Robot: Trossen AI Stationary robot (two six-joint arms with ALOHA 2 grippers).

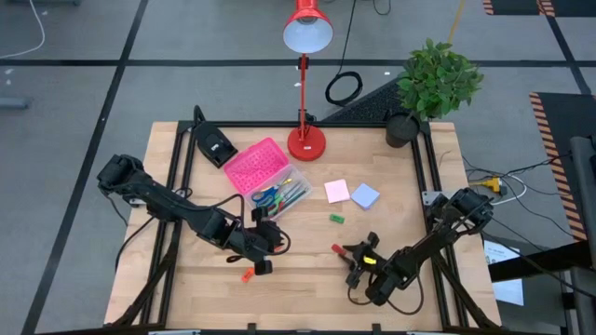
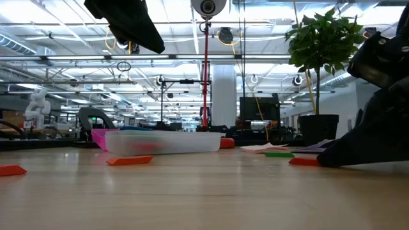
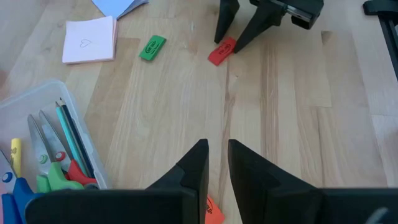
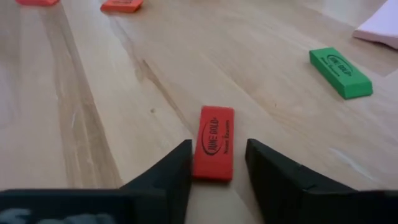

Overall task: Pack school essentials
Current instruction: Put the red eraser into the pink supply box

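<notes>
A red eraser (image 4: 214, 142) lies flat on the table. My right gripper (image 4: 217, 163) is down at the table, open, one finger on either side of the eraser's near end. My left gripper (image 3: 217, 163) hovers above the table beside the clear box (image 1: 279, 191), its fingers a narrow gap apart with nothing between them. Under it lies an orange eraser (image 3: 212, 211), with a second one (image 1: 233, 259) close by. A green eraser (image 3: 152, 48), a pink pad (image 3: 90, 39) and a blue pad (image 1: 365, 195) lie farther off. Scissors and pencils (image 3: 56, 162) rest in the box. My right gripper comes at the red eraser low and slanting, its fingers along the eraser's long sides. One finger (image 4: 174, 168) stands right against a long side (image 4: 198, 163), and I cannot tell whether it touches. The other finger is apart from it. The eraser lies flat on the table.
A red desk lamp (image 1: 305, 140), a potted plant (image 1: 433, 84) and a black wedge-shaped device (image 1: 214, 144) stand along the far edge. The box's pink lid (image 1: 256, 166) lies open behind it. Bare wood (image 1: 307, 288) stretches between the two grippers and toward the near edge.
</notes>
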